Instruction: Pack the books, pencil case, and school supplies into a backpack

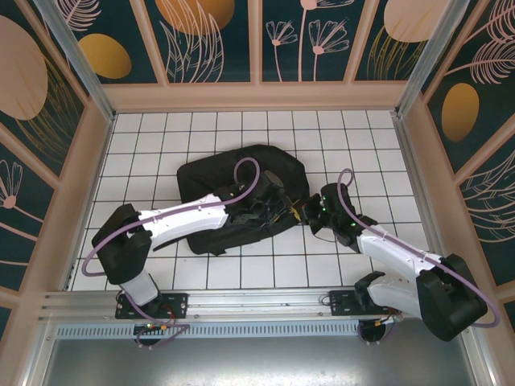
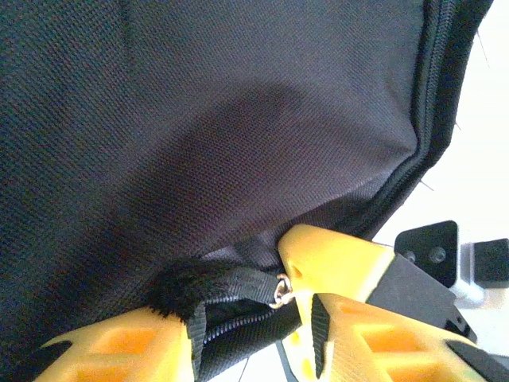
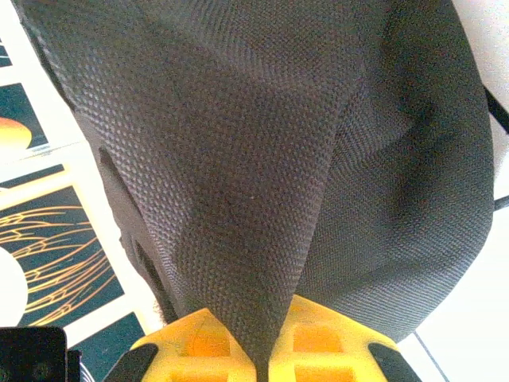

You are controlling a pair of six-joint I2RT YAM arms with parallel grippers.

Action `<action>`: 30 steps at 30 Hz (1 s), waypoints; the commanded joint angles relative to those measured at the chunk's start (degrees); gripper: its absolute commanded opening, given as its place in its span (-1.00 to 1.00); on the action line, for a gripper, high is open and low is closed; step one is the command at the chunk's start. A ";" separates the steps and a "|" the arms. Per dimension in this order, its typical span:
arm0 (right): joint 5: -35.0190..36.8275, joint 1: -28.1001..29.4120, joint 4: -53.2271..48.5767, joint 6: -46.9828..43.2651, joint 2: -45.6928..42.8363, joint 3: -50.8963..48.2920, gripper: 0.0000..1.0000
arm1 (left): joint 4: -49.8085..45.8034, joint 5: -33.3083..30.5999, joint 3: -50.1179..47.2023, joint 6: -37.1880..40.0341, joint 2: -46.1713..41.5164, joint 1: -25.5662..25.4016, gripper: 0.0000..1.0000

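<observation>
Inside fully closed right pincer [image 3: 266, 338], backpack [image 3: 262, 159] fabric fold.

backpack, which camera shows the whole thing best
Top external: nearly the full outline of the backpack shows on the tiled table. Left wrist gives close fabric, a zip seam and a strap at the left gripper; right wrist, a fold pinched by the right gripper.

Showing large black woven-fabric backpack [image 1: 208, 173], lying flat and slumping midway across white tiled table [image 1: 161, 137]; zip running along one edge; fabric ridge bunching upward at right side.
</observation>
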 commanded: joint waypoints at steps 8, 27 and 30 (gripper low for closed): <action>0.91 3.03 3.95 0.49 -3.94 0.18 -1.00 | 0.56 -3.31 0.85 3.33 5.60 1.21 -0.55; 5.87 -1.87 -9.86 -12.12 -7.02 4.82 -0.29 | 0.21 -5.65 0.06 7.21 -0.73 1.51 -1.00; 4.65 -2.65 -10.57 -14.08 -5.57 6.09 -0.13 | -0.07 -5.29 0.31 7.47 -0.90 1.48 -1.00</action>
